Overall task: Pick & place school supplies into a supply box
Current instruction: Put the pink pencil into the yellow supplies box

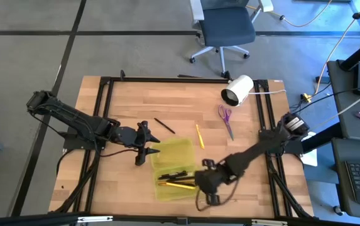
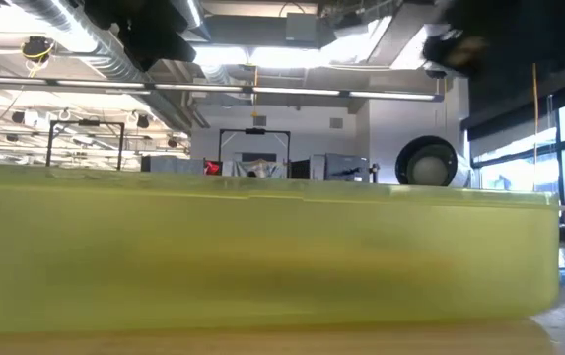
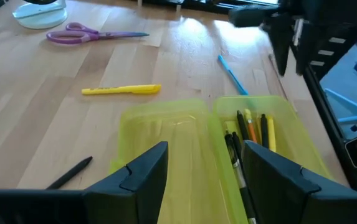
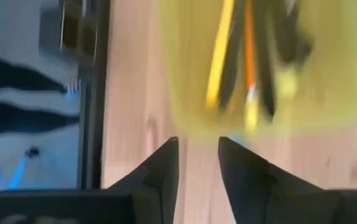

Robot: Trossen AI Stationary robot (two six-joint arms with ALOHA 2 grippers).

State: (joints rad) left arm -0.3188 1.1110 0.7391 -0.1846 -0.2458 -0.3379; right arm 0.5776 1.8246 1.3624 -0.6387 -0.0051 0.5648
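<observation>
The supply box (image 1: 172, 164), a translucent yellow-green case, lies open at mid-table. Its lid (image 3: 166, 140) lies flat beside the tray (image 3: 259, 134), which holds several black, yellow and orange pens. Loose on the wood lie purple scissors (image 1: 225, 119), a yellow pen (image 1: 200, 135), a black pen (image 1: 164, 125) and a blue pen (image 3: 232, 73). My left gripper (image 3: 200, 165) stands open at the box's left end, one finger on each side of the hinge line. My right gripper (image 4: 198, 149) hovers at the tray's right end, its fingers a little apart with only bare wood between them. My left gripper touches nothing. My right gripper touches nothing.
A white cylinder (image 1: 237, 90) lies at the table's far right, its cable running off the edge. In the low view the box's wall (image 2: 262, 256) fills the lower half of the picture. Black frame rails run along the table's left and right sides. An office chair (image 1: 225, 28) stands beyond the far edge.
</observation>
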